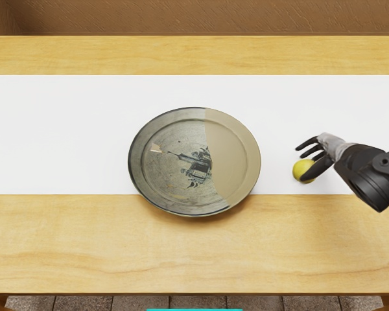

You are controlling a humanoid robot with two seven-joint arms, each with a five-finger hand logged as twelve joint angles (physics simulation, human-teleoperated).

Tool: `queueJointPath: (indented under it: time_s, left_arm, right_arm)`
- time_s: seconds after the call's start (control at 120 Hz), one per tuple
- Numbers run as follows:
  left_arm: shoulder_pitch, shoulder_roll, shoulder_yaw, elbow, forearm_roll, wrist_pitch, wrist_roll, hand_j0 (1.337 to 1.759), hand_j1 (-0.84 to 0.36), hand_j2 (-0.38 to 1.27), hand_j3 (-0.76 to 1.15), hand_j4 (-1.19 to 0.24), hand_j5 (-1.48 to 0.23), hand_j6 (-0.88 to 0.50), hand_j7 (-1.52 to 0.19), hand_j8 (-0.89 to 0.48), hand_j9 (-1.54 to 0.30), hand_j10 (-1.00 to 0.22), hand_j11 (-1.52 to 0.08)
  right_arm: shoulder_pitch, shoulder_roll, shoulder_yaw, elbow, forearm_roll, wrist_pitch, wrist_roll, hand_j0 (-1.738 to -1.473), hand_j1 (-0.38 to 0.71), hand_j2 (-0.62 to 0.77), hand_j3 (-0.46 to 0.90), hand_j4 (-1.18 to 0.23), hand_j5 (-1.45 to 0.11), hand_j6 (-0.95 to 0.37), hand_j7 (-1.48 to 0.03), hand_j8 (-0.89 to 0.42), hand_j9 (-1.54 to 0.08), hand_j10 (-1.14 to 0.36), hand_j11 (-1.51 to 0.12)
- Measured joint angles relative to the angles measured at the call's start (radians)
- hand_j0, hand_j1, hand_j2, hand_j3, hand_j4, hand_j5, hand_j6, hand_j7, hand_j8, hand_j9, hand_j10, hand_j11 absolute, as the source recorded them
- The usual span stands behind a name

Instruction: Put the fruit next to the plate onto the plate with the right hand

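Yellow fruit: the small round yellow fruit (301, 170) lies on the white cloth runner (65, 129), to the right of the plate and clear of its rim.
Progress: you have 0 of the carrying done. Judging from how things lie, the reach is made, and the grasp, lift, move and set-down are all left.
Right hand: the dark five-finger right hand (319, 154) comes in from the right edge and sits against the fruit's right side.
Fingers: the fingers (306, 144) are spread and only loosely curved. 2 reach out above the fruit, and 1 lies across its right flank and seems to touch it. You should read this as not yet clasped, with nothing held.
Plate: the round grey-green glazed plate (137, 155), with a dark drawing at its middle, carries no fruit.
Table: the pale wooden table (181, 240) shows above and below the runner.
Left arm: it is out of your view.
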Motion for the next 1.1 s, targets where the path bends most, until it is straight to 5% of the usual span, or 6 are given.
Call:
queueJointPath:
  time_s: [0.283,0.35,0.475,0.675,1.1]
  left_arm:
    - [0.001,0.000,0.000,0.000,0.000,0.000,0.000,1.658,0.07,0.05,0.00,-0.23,-0.30,-0.23,-0.30,-0.23,-0.30,-0.23,-0.30]
    - [0.001,0.000,-0.001,0.000,0.000,0.000,0.000,1.658,0.07,0.05,0.00,-0.23,-0.30,-0.23,-0.30,-0.23,-0.30,-0.23,-0.30]
    - [0.000,0.000,0.000,0.000,0.000,0.000,0.000,1.658,0.07,0.05,0.00,-0.23,-0.30,-0.23,-0.30,-0.23,-0.30,-0.23,-0.30]
    - [0.001,0.000,0.000,0.000,0.000,0.000,0.000,1.658,0.07,0.05,0.00,-0.23,-0.30,-0.23,-0.30,-0.23,-0.30,-0.23,-0.30]
    - [0.001,0.000,0.000,0.000,0.000,0.000,0.000,1.658,0.07,0.05,0.00,-0.23,-0.30,-0.23,-0.30,-0.23,-0.30,-0.23,-0.30]
  right_arm:
    - [-0.031,0.022,-0.001,-0.064,-0.014,0.006,0.003,-1.646,0.26,0.04,0.00,-0.44,-0.70,-0.49,-0.63,-0.42,-0.70,-0.44,-0.71]
    - [-0.035,0.028,-0.001,-0.074,-0.017,0.005,0.003,-1.643,0.30,0.20,0.00,-0.45,-0.71,-0.50,-0.64,-0.43,-0.72,-0.45,-0.72]
    - [-0.045,0.045,-0.004,-0.100,-0.027,0.007,0.003,-1.640,0.24,0.09,0.00,-0.50,-0.76,-0.55,-0.70,-0.49,-0.76,-0.46,-0.83]
    - [-0.047,0.057,-0.004,-0.119,-0.019,0.003,0.002,-1.646,0.20,0.13,0.00,-0.57,-0.78,-0.53,-0.76,-0.56,-0.78,-0.45,-0.94]
    - [-0.020,0.016,0.106,-0.121,0.022,-0.001,0.000,-1.656,0.24,0.17,0.00,-0.58,-0.77,-0.50,-0.77,-0.53,-0.78,-0.57,-0.80]
